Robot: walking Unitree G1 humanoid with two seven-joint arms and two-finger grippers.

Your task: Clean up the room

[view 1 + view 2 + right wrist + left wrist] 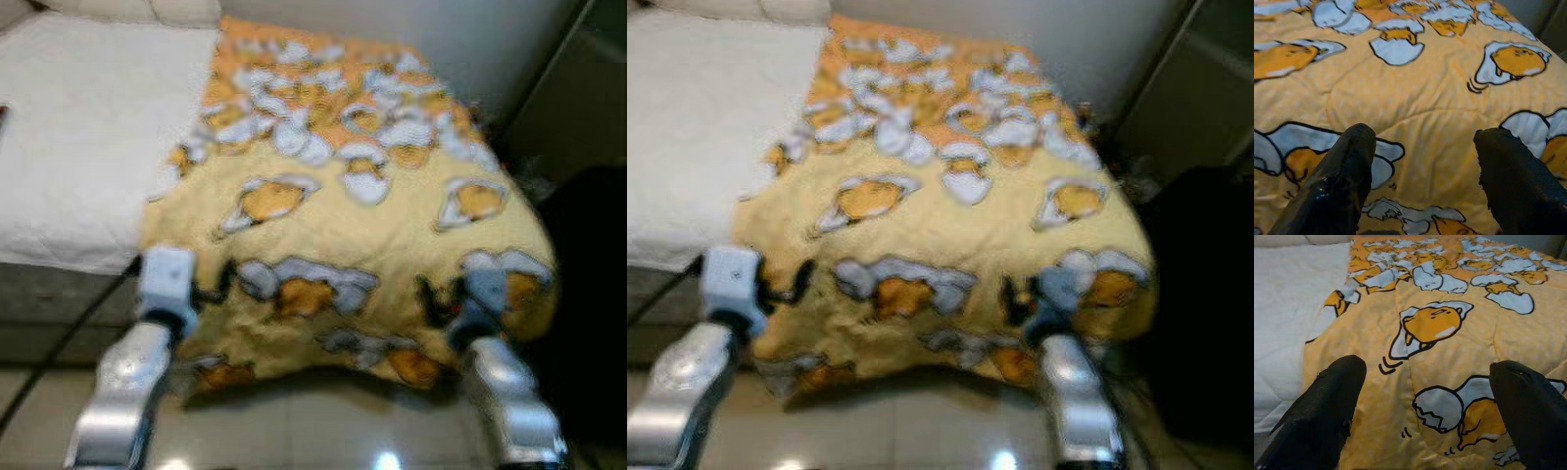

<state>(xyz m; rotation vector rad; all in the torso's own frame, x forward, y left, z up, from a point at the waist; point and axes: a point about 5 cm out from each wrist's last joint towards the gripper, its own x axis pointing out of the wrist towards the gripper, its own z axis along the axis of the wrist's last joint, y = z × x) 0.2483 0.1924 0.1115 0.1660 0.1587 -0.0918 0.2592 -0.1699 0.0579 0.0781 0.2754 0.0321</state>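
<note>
A yellow blanket [333, 215] printed with cartoon eggs lies over the foot of the bed and hangs down over its front edge. My left gripper [211, 287] is at the blanket's near left corner, open, its two black fingers [1322, 416] spread just above the fabric. My right gripper [436, 304] is at the near right part of the hanging edge, also open, with its fingers [1337, 181] wide apart over the cloth. Neither holds anything. The head views are blurred.
White bedding [78, 127] covers the bed to the left of the blanket. Glossy tiled floor [313, 421] lies below the bed edge. A black cable [69, 333] runs down at the left. A dark object [588, 294] stands close at the right, by a cabinet panel [568, 88].
</note>
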